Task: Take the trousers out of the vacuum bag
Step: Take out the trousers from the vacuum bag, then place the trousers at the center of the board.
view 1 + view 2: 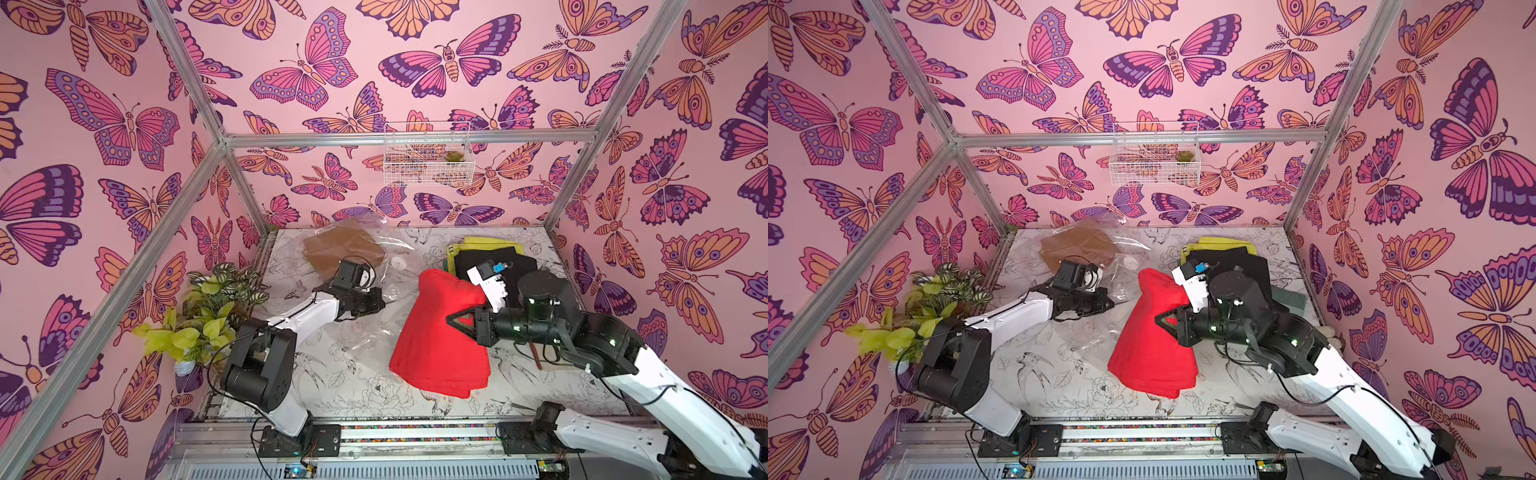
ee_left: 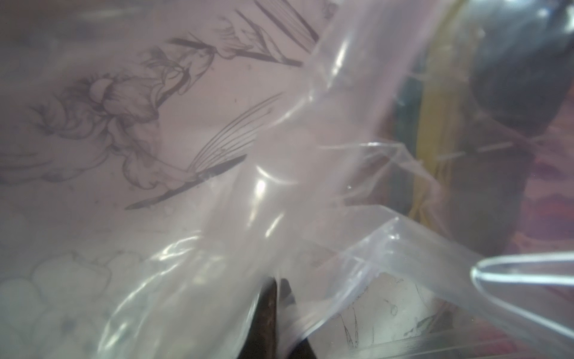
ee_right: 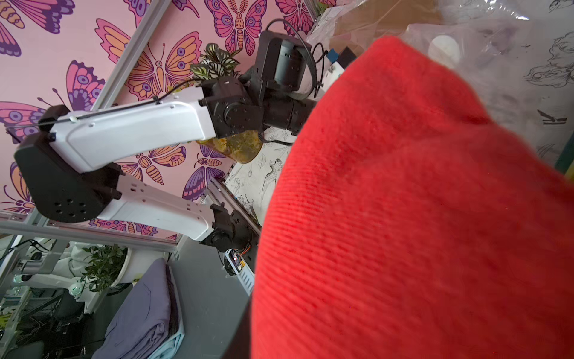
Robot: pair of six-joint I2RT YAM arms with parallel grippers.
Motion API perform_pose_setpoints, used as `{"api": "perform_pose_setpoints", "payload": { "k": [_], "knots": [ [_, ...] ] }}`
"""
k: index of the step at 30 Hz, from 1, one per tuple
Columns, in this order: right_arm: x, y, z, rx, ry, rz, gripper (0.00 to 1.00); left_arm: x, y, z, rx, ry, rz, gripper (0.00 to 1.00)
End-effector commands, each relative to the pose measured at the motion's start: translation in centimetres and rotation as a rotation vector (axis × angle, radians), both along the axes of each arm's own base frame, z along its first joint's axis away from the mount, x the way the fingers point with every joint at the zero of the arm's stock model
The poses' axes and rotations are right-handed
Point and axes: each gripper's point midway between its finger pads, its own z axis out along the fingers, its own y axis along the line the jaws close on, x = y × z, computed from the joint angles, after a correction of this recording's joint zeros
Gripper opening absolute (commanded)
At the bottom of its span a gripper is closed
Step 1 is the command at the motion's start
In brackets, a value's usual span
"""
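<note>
The vacuum bag (image 1: 376, 266) (image 1: 1121, 286) is clear crinkly plastic at the table's back left, with its white valve cap (image 1: 400, 262) facing up. Mustard brown trousers (image 1: 343, 249) (image 1: 1077, 249) lie inside it. My left gripper (image 1: 380, 301) (image 2: 278, 289) is shut on a fold of the bag's plastic (image 2: 279, 202). The red trousers (image 1: 440, 340) (image 1: 1154, 345) (image 3: 419, 217) hang from my right gripper (image 1: 457, 322), which is shut on them; their lower edge is above the table, right of the bag. Yellow trousers (image 1: 490, 243) and black trousers (image 1: 490, 262) are stacked at the back right.
A leafy plant (image 1: 208, 316) stands at the table's left edge beside my left arm. A white wire basket (image 1: 428, 156) hangs on the back wall. A metal frame encloses the table. The right arm reaches over the stack's near side.
</note>
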Motion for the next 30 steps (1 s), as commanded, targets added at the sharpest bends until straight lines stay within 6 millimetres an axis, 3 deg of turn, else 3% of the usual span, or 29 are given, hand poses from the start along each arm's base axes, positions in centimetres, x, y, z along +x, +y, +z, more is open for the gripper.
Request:
{"api": "perform_pose_setpoints", "payload": {
  "k": [1,10,20,25,27,30],
  "knots": [
    [1.9,0.6,5.8,0.151,-0.142,0.013,0.00,-1.1,0.4,-0.6,0.033,-0.005,-0.012,0.00],
    [7.6,-0.6,8.2,0.237,-0.135,-0.045,0.00,-2.2,0.7,-1.2,0.055,0.000,-0.013,0.00],
    [12.9,-5.6,14.6,0.405,-0.188,-0.147,0.00,-3.2,0.8,-2.0,0.069,0.014,-0.018,0.00],
    [15.9,-7.1,14.9,0.422,-0.178,-0.209,0.00,-3.3,0.8,-1.4,0.058,0.004,-0.014,0.00],
    [17.0,-7.3,14.1,0.415,-0.169,-0.237,0.00,-3.3,0.6,-0.6,0.041,-0.010,-0.016,0.09],
    [18.5,-7.7,12.7,0.409,-0.153,-0.294,0.00,-3.3,0.3,1.5,0.009,-0.045,-0.025,0.30]
  ]
}}
